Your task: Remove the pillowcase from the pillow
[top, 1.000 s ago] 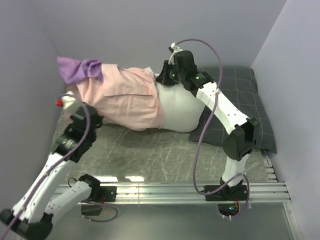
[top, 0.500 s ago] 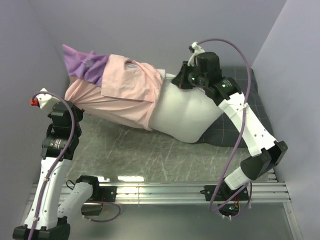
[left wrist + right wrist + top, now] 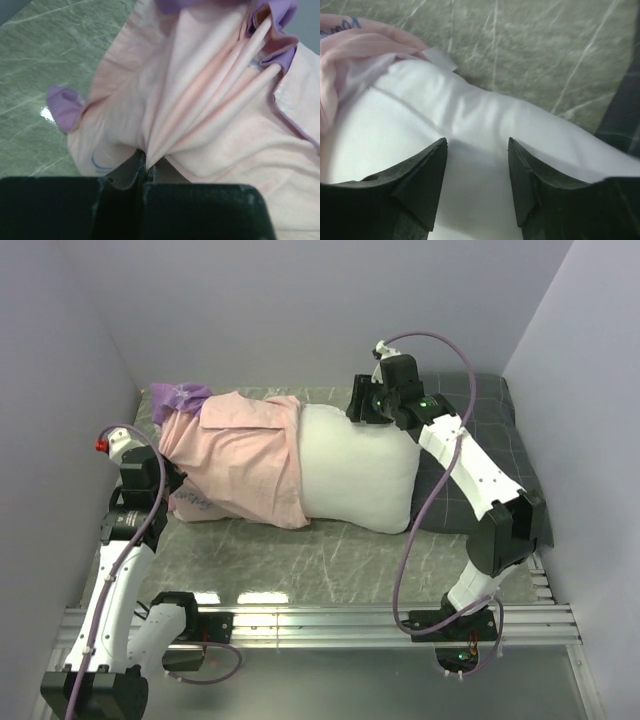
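Note:
The white pillow [image 3: 362,466] lies flat on the table, its left half still inside the pillowcase [image 3: 238,455], which is turned salmon-pink side out with a purple bunch [image 3: 180,395] at the far left. My left gripper [image 3: 172,485] is shut on a gathered fold of the pillowcase [image 3: 200,100] at its left end; in the left wrist view the pleats fan out from the left gripper [image 3: 145,167]. My right gripper [image 3: 357,407] stands open at the pillow's far edge. In the right wrist view the right gripper [image 3: 477,142] hovers over bare pillow [image 3: 470,110] with nothing between its fingers.
A dark grey checked pillow [image 3: 495,440] lies at the back right, partly under the white pillow and the right arm. Purple walls close in the left, back and right. Green marbled table surface [image 3: 330,550] shows in front of the pillows.
My right gripper has opened and let go of the pillow, which has dropped flat onto the table. The left gripper keeps its hold on the pillowcase and has come back rightwards.

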`<state>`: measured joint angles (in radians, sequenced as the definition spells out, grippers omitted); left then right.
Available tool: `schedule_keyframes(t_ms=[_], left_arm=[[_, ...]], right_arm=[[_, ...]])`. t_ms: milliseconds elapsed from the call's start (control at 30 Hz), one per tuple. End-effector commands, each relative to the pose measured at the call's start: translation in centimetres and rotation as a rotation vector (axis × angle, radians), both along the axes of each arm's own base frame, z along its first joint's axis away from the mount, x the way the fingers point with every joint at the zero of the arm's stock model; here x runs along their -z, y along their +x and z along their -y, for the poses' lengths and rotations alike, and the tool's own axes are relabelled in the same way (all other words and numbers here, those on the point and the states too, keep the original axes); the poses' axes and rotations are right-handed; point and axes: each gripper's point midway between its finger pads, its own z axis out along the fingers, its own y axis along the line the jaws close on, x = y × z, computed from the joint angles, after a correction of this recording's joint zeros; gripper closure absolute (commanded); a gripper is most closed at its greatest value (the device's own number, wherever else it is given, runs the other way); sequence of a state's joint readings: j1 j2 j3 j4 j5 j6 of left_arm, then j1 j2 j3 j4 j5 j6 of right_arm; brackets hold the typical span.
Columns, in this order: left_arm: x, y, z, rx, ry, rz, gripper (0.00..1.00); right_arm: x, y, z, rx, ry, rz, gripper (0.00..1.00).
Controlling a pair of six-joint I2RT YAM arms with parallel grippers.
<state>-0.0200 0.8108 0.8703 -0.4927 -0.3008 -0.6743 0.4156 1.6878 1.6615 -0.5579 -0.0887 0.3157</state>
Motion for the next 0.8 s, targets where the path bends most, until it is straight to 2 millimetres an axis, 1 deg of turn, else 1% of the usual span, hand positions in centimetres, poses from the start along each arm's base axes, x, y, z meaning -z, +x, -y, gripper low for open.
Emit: schedule_keyframes(t_ms=[0, 33, 67, 100, 133, 167, 200, 233, 267, 300, 333, 367, 433, 467, 500, 533, 567, 600, 633, 667, 700, 733, 767], left_arm=[[-0.7, 1.9, -0.1, -0.005, -0.024, 0.082, 0.99], [-0.2, 2.1, 0.0, -0.001, -0.029, 0.072, 0.99], [0.2, 2.5, 0.3, 0.009, -0.038, 0.066, 1.0], [0.9, 2.6, 0.4, 0.012, -0.043, 0.053, 1.0], [1.0, 2.7, 0.4, 0.012, -0.043, 0.051, 1.0], [1.2, 2.9, 0.5, 0.016, -0.048, 0.052, 0.99], [1.4, 2.9, 0.6, 0.02, -0.051, 0.05, 0.99], [1.4, 3.0, 0.6, 0.021, -0.053, 0.052, 0.99], [1.6, 3.1, 0.7, 0.028, -0.055, 0.047, 0.99], [1.3, 3.3, 0.7, 0.028, -0.055, 0.053, 1.0], [1.3, 3.3, 0.8, 0.03, -0.054, 0.05, 0.99], [1.3, 3.4, 0.8, 0.033, -0.052, 0.049, 0.99], [0.8, 3.6, 0.9, 0.041, -0.052, 0.057, 1.0], [0.8, 3.7, 0.9, 0.044, -0.049, 0.056, 1.0], [0.6, 3.8, 1.1, 0.053, -0.051, 0.059, 0.99], [0.4, 3.9, 1.2, 0.06, -0.052, 0.067, 1.0], [0.5, 4.0, 1.3, 0.071, -0.053, 0.066, 1.0], [0.4, 4.2, 1.5, 0.08, -0.055, 0.067, 0.99], [0.2, 4.5, 2.0, 0.109, -0.065, 0.077, 0.99], [0.5, 4.8, 2.3, 0.127, -0.066, 0.068, 1.0], [0.2, 5.1, 2.7, 0.147, -0.069, 0.071, 0.98], [0.6, 5.6, 3.6, 0.206, -0.072, 0.054, 0.97], [0.4, 5.8, 3.9, 0.226, -0.071, 0.049, 0.96]], right_arm=[[-6.4, 0.1, 0.0, 0.03, -0.053, 0.227, 0.35], [-7.2, -0.2, 0.0, 0.04, -0.066, 0.258, 0.32], [-9.0, -0.6, 0.5, 0.065, -0.083, 0.314, 0.26], [-9.4, -1.6, -0.5, 0.037, -0.081, 0.33, 0.24], [-10.5, -2.4, -0.6, 0.028, -0.073, 0.359, 0.23], [-10.8, -2.9, -1.0, 0.016, -0.079, 0.373, 0.21], [-10.0, -3.9, -2.1, -0.017, -0.086, 0.362, 0.2], [-10.2, -4.6, -2.5, -0.032, -0.083, 0.374, 0.2], [-9.6, -5.1, -2.9, -0.045, -0.091, 0.373, 0.18], [-7.3, -5.5, -3.0, -0.05, -0.121, 0.339, 0.17], [-6.6, -6.0, -3.6, -0.061, -0.117, 0.334, 0.17], [-3.6, -6.3, -3.5, -0.071, -0.145, 0.285, 0.17], [-0.7, -6.9, -3.9, -0.089, -0.146, 0.245, 0.16], [0.2, -7.0, -4.4, -0.089, -0.122, 0.235, 0.16], [2.9, -7.7, -4.7, -0.117, -0.132, 0.187, 0.16], [4.1, -7.6, -5.3, -0.118, -0.124, 0.176, 0.16], [5.0, -8.0, -5.9, -0.133, -0.132, 0.168, 0.15], [6.1, -8.1, -6.1, -0.132, -0.142, 0.154, 0.15], [7.6, -7.7, -6.6, -0.126, -0.157, 0.135, 0.15], [8.5, -7.4, -6.6, -0.117, -0.166, 0.118, 0.15], [8.7, -6.8, -6.9, -0.105, -0.172, 0.115, 0.18], [10.2, -6.4, -6.9, -0.086, -0.197, 0.085, 0.22], [10.2, -6.0, -7.1, -0.076, -0.199, 0.083, 0.4]])
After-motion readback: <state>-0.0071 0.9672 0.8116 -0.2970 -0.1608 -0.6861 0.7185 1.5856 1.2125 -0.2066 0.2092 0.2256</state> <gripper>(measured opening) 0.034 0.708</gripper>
